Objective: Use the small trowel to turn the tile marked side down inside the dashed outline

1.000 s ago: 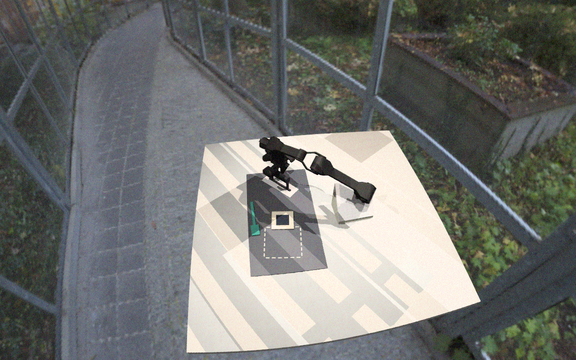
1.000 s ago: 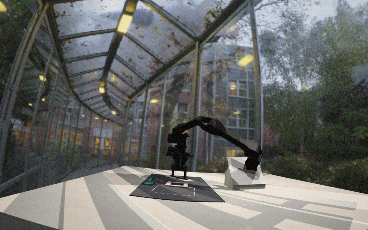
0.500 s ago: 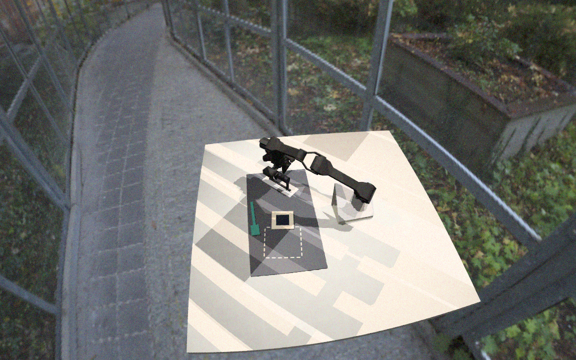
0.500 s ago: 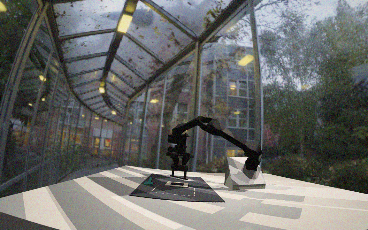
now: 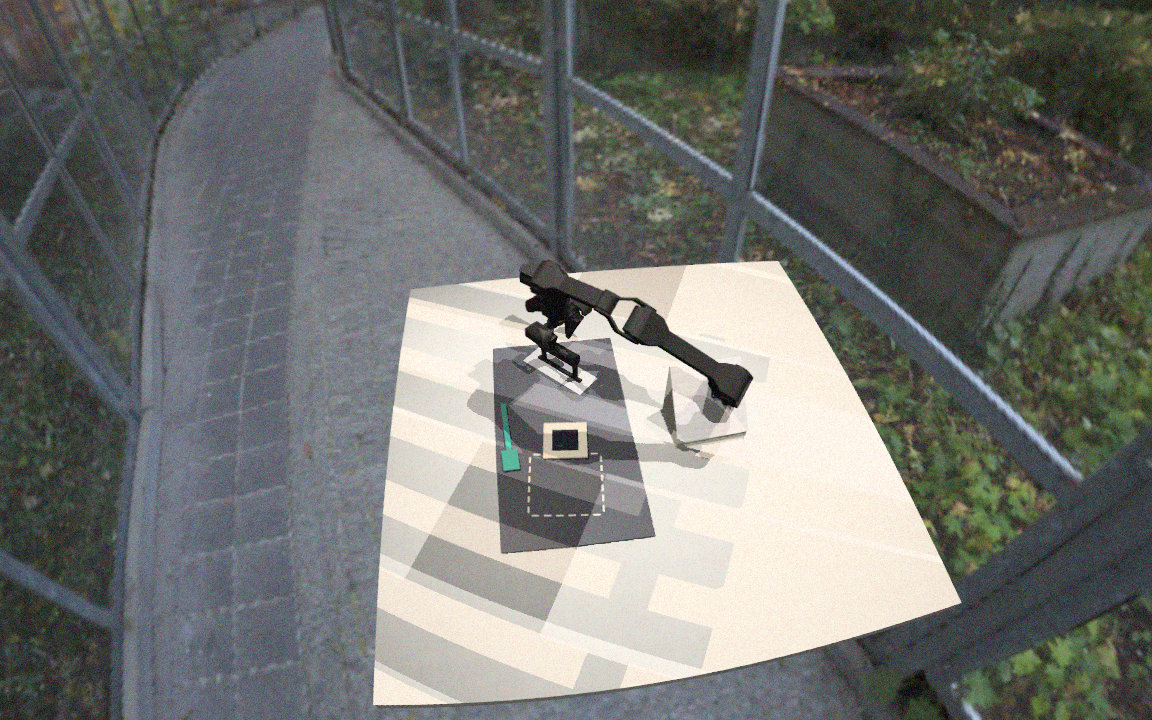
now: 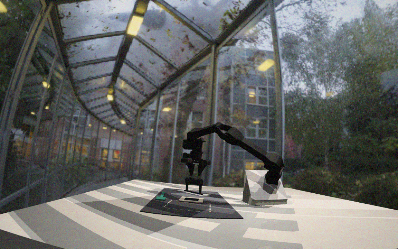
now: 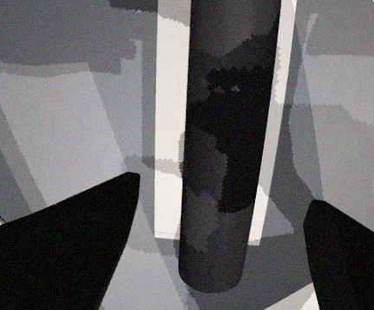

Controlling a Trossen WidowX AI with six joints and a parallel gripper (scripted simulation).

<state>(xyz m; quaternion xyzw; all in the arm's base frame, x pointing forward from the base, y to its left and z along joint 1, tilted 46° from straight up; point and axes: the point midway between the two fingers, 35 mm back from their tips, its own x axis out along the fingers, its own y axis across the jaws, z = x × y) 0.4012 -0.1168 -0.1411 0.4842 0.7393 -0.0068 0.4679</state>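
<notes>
A cream tile (image 5: 565,439) (image 6: 191,200) lies flat on the dark mat (image 5: 625,526) (image 6: 225,213), dark square up. Its front edge meets the rear line of the dashed outline (image 5: 529,514); most of it lies behind. A green tool (image 5: 509,459) (image 6: 160,198) with a small square blade and thin handle lies left of the tile. A trowel (image 5: 553,344) (image 6: 193,181) (image 7: 221,129) with a black bar handle on two posts stands on its pale blade at the mat's back. My gripper (image 5: 561,329) (image 6: 196,175) (image 7: 224,200) is open and empty just above that handle, touching nothing.
The arm reaches over from its wedge-shaped pale base block (image 5: 696,420) (image 6: 254,190), right of the mat. The pale table (image 5: 795,537) (image 6: 333,222) carries striped shadows. The standing handle rises directly beneath my fingers.
</notes>
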